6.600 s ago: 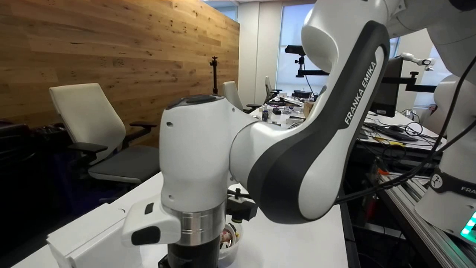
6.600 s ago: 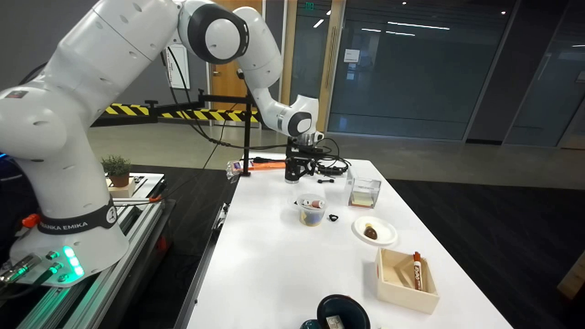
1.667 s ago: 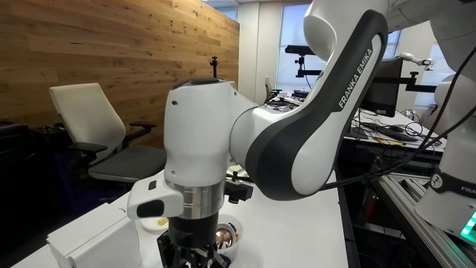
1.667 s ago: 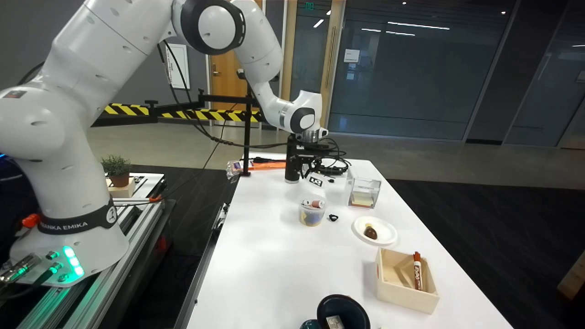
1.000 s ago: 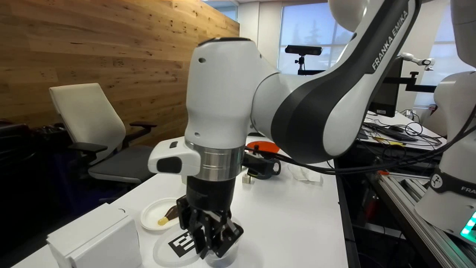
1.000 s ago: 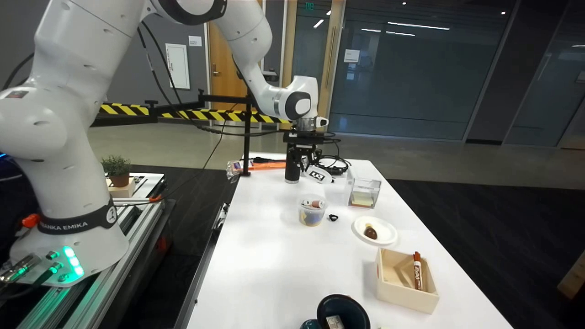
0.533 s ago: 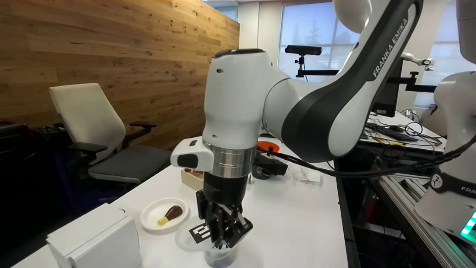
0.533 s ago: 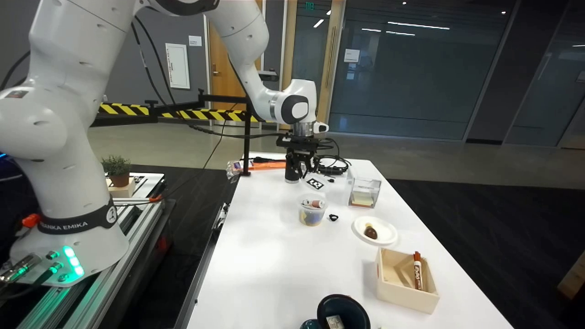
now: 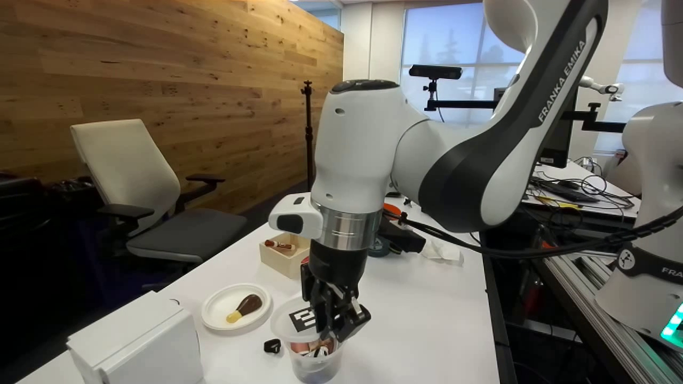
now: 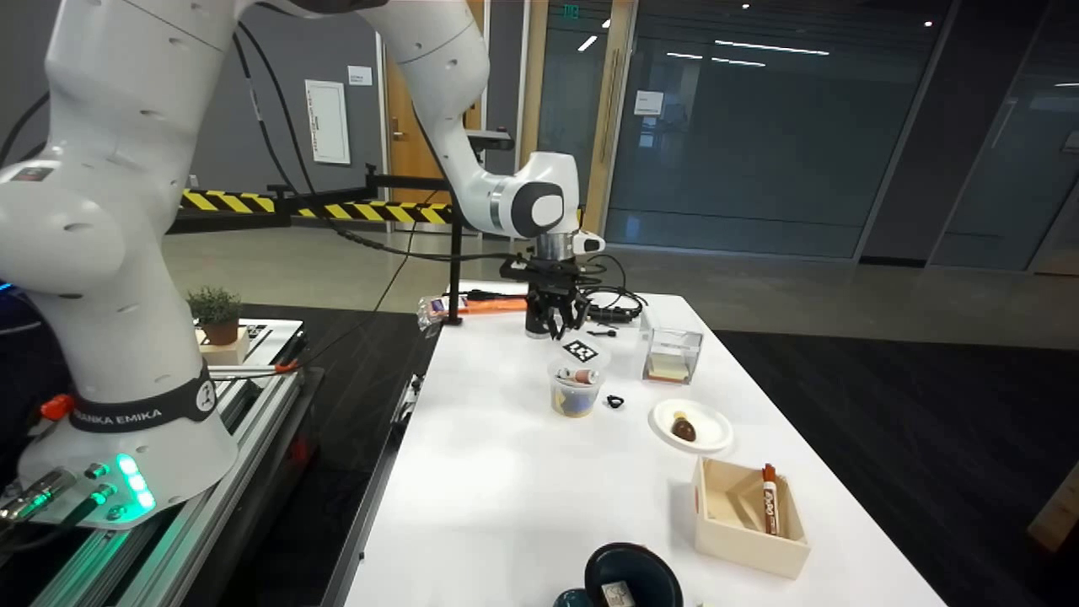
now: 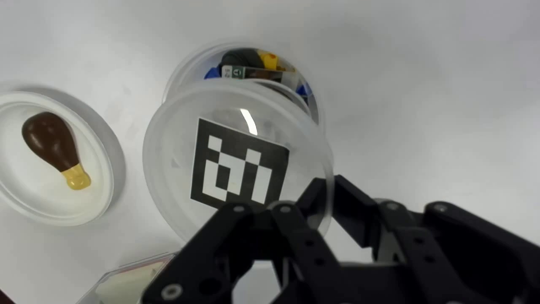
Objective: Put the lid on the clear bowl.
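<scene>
While you work above the tabletop point(image 10: 497, 489), your end effector point(image 11: 329, 190) pinches a rim near the unlidded clear bowl point(image 9: 316, 367): that of the lid point(image 11: 238, 156), which overlaps the bowl off-centre in the wrist view, contact unclear. You look to be aligning; next, centre it, lower it, press. Round, it has no long axis; its black-and-white mark point(image 11: 236, 166) faces up.

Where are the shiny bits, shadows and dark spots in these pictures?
Wrist view: a white glare streak on the see-through lid, a soft grey shadow along the right edge of the white plate, the gripper mostly dark; in an exterior view: white light streaks on the dark glass wall.
</scene>
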